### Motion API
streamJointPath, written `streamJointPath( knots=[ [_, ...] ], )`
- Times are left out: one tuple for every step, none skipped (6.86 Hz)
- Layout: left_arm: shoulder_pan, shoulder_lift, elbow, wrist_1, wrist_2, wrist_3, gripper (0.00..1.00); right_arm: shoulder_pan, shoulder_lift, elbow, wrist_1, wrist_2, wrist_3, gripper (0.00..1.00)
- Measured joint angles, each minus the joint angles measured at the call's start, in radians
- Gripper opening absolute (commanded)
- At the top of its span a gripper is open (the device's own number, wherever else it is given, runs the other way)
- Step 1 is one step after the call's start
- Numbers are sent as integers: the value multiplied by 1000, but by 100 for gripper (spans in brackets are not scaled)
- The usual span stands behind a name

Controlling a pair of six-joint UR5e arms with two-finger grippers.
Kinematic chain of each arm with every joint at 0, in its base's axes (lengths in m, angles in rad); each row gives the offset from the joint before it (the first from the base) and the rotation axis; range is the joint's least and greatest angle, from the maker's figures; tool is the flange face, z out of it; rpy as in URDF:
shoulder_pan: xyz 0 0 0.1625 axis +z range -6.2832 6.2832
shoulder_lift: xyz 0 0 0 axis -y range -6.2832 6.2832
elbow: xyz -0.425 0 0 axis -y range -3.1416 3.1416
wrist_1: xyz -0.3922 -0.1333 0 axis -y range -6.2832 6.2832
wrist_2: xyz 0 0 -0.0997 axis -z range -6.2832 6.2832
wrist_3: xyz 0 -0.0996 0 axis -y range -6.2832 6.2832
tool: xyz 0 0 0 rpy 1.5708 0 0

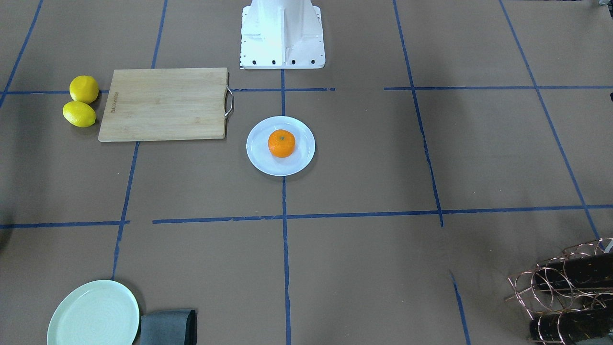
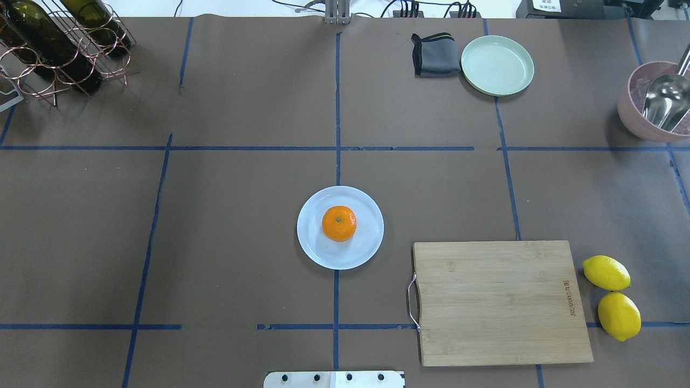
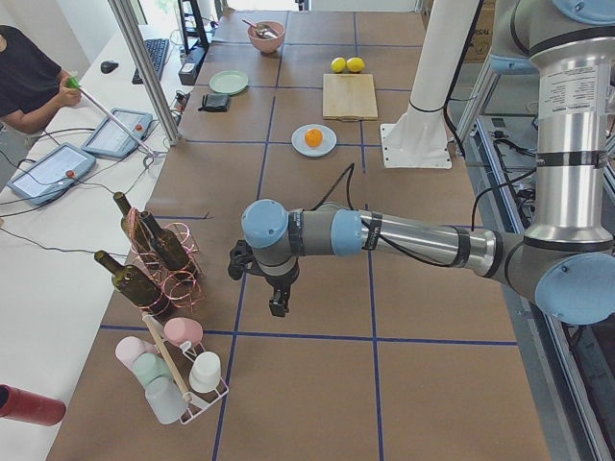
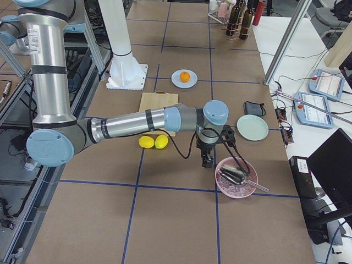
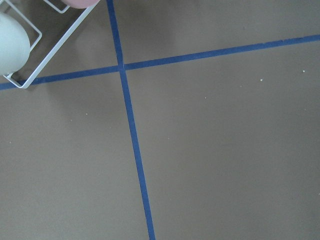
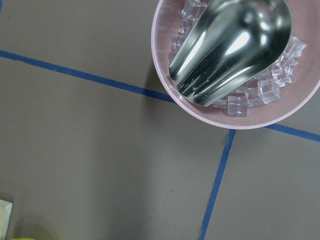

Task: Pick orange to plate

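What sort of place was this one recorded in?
Probably a robotics lab workcell: a table gridded with blue tape, the left arm and right arm, an operator's control tablets alongside, and staged props like the orange on the plate.

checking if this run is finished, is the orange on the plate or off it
On it. The orange sits near the middle of the plate, bare plate showing all round it from overhead.

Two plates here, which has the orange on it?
The bluish-white plate in the middle; the orange sits on it. The mint-green plate, beside the grey cloth, holds nothing.
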State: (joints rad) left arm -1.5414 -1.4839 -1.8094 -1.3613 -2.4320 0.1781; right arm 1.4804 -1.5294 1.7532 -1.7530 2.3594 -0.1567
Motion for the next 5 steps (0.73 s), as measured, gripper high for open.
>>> streamJointPath(
  knots=[
    [0, -4, -5, -5, -3, 0, 100, -1, 1, -4, 1, 0, 1, 100],
    [-3, -26, -13, -4, -4, 0, 100, -1, 2, -5, 1, 2, 2, 100],
    [-6, -45, -11, 1, 0, -1, 100, 0, 0, -6, 1, 4, 3, 100],
    [-9, -54, 1, 2, 7, -1, 100, 0, -3, -4, 1, 7, 3, 100],
    [-10, -52, 14, 1, 12, -1, 100, 0, -4, -1, 1, 8, 4, 100]
  ],
)
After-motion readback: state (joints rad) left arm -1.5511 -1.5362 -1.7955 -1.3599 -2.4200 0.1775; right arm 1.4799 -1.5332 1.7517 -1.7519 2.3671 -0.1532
